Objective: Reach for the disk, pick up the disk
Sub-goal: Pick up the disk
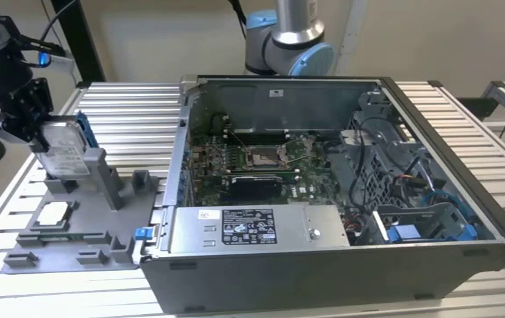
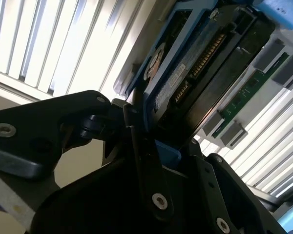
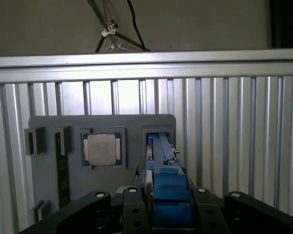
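The reach looks finished. In the exterior view the tool (image 1: pixel 40 126) is at the exterior view's left, over the grey fixture tray (image 1: pixel 75 232) that lies on the slatted metal desk (image 1: pixel 128 106), beside the open computer case (image 1: pixel 323 278). It sits on the upper part of the disk (image 1: pixel 65 154), which stands on edge with its label side towards the exterior camera and its lower end at the upright slot at the tray's far end. In the first wrist view the tool (image 3: pixel 166 207) has a black finger (image 3: pixel 133 212) on one side of the disk's blue rail (image 3: pixel 168 187) and a second finger on the other, with no gap to see; the disk (image 3: pixel 161 146) runs from there down to the tray. In the second wrist view the tool (image 2: pixel 154 146) shows a finger lying against the disk (image 2: pixel 200 73) near its connector edge. I judge the tool narrow and clamped on the disk, so the grasp seems made. The lift is the part left: the disk's lower end appears level with the slot walls, and I cannot tell whether it is clear of them. The small square chip (image 3: pixel 103 148) rests in its own pocket of the tray, just beside the disk's slot and apart from the tool.
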{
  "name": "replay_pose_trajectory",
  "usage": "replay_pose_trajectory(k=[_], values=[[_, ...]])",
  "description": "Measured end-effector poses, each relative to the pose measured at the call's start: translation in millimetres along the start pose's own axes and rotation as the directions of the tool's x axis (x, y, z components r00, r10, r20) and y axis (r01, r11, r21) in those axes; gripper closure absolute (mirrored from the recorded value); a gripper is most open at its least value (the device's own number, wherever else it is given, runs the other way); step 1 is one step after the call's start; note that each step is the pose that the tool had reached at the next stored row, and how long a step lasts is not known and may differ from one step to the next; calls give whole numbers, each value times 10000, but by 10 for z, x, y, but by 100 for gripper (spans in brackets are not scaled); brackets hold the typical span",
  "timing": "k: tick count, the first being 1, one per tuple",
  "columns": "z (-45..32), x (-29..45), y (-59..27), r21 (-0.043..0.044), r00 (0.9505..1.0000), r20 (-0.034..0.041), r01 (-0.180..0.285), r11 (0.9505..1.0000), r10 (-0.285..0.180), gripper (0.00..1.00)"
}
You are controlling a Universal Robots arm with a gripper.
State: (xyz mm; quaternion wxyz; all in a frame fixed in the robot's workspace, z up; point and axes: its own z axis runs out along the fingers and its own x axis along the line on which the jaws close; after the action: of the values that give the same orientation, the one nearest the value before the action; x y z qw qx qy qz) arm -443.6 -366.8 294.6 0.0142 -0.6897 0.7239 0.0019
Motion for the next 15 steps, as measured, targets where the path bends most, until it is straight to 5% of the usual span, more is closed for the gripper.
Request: replay_pose_trajectory(k=[15], values=[[-233,-5,-4,0,10000,0,0,10000,0,100]])
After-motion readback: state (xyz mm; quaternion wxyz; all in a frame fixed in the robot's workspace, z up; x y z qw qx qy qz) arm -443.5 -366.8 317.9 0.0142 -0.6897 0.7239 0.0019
